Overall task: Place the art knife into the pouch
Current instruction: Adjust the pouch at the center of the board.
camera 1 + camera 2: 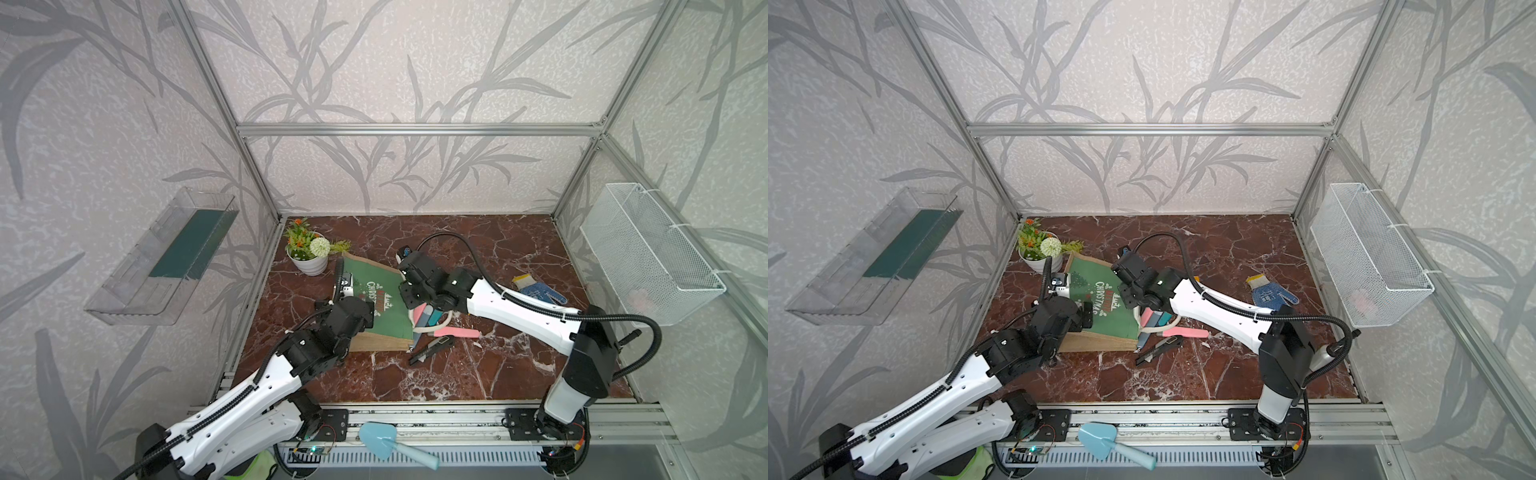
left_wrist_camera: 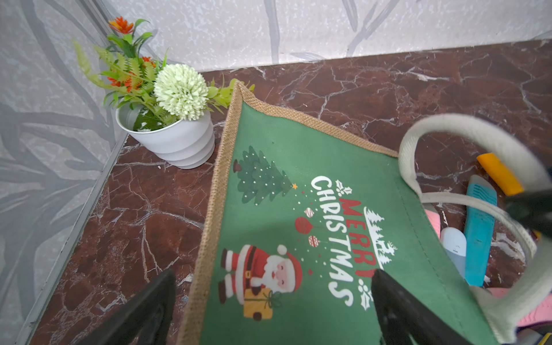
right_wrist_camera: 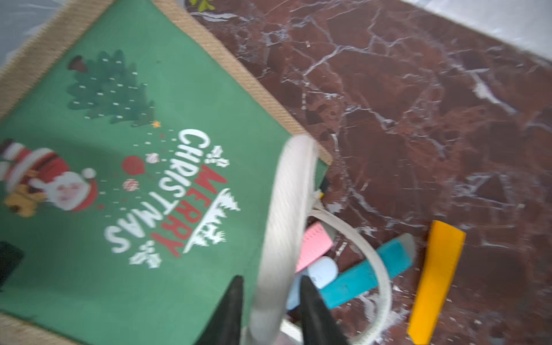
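1. The pouch [image 1: 392, 324] lies flat on the marble desk [image 1: 478, 374]. It is green printed cloth with a coarse jute border and a white woven handle [image 3: 295, 185].
2. The right end effector [image 3: 270, 279] is released, its jaws loose around that handle. The left end effector [image 2: 273, 273] is spread wide, straddling the jute edge.
3. A teal art knife [image 3: 358, 277], a pink art knife [image 1: 457, 332] and a black art knife [image 1: 430, 349] lie at the pouch's mouth, with a yellow knife and a blue-and-yellow glove beyond.
4. Whether any tip reaches inside is hidden.

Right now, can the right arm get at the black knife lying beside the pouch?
Probably yes. The black knife lies uncovered on the table beside the pouch; the right hand only straddles its white handle.
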{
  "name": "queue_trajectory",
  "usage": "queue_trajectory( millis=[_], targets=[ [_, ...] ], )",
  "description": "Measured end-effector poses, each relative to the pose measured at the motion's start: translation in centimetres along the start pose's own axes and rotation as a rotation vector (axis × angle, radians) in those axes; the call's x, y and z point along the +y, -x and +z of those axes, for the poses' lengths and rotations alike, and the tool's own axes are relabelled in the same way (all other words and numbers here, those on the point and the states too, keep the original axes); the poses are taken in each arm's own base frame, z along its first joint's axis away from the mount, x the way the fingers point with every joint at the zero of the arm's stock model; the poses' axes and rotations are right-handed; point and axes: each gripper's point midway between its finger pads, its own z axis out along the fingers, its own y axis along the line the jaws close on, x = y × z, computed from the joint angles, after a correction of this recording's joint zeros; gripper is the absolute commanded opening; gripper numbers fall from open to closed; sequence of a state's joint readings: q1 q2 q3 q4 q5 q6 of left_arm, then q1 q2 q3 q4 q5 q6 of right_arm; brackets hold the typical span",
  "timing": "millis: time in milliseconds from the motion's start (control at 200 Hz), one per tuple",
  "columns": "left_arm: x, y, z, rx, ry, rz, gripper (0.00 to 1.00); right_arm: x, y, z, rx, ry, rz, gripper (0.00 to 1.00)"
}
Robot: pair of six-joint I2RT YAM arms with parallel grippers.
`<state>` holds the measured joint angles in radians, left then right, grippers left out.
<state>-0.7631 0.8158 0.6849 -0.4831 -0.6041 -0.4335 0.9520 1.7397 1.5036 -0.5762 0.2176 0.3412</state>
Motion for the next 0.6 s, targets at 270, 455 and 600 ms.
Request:
queue_trajectory(
  millis=[270,455,600],
  targets=[
    [1.4,0.3,-0.8,-0.047,0.021,-0.052,0.99,2.8,-1.5,0.0,0.078,0.155,-0.056,0.72],
    [1.8,0.5,-1.0,-0.056,0.034,-0.064,0.99,4.7,-0.4,-1.4,0.07,0.262,-0.068,0.97],
    [1.9,0.3,-1.0,-0.051,0.039,-0.06,0.99,5.1,0.5,-2.1,0.054,0.285,-0.076,1.0]
  ],
)
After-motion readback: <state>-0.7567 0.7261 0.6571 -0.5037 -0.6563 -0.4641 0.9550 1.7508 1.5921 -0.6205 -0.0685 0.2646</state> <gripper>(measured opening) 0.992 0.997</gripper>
